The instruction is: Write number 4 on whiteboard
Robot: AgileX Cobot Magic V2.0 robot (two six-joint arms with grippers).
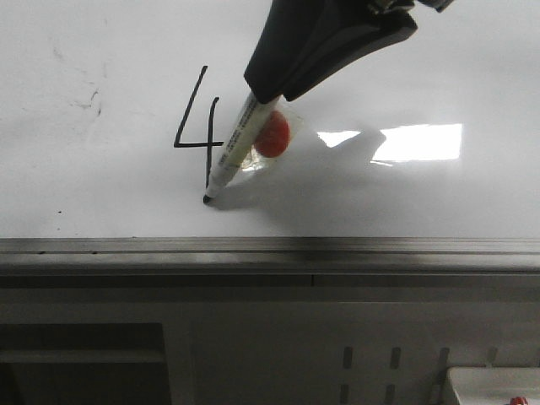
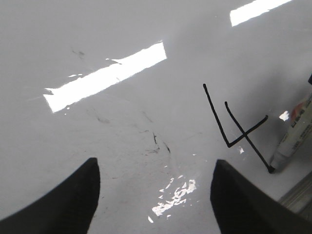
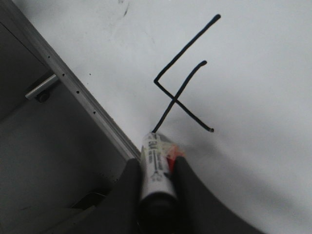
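The right gripper [image 1: 270,99] pinches a marker [image 1: 229,152], tilted, its tip touching the whiteboard [image 1: 101,194] at the foot of the 4's [image 1: 196,126] long stroke. The 4 sits left of the board's middle, at about 12 o'clock from the tip. The left gripper [image 2: 155,195] hangs over the board, fingers spread, holding nothing.

A marker [image 1: 229,155] slants down from the right hand [image 1: 278,89], its black tip at the lower end. A red disc [image 1: 272,136] in clear wrap sits just beside the barrel, below the fingers. Faint grey smudges [image 1: 89,101] lie well off to the left.
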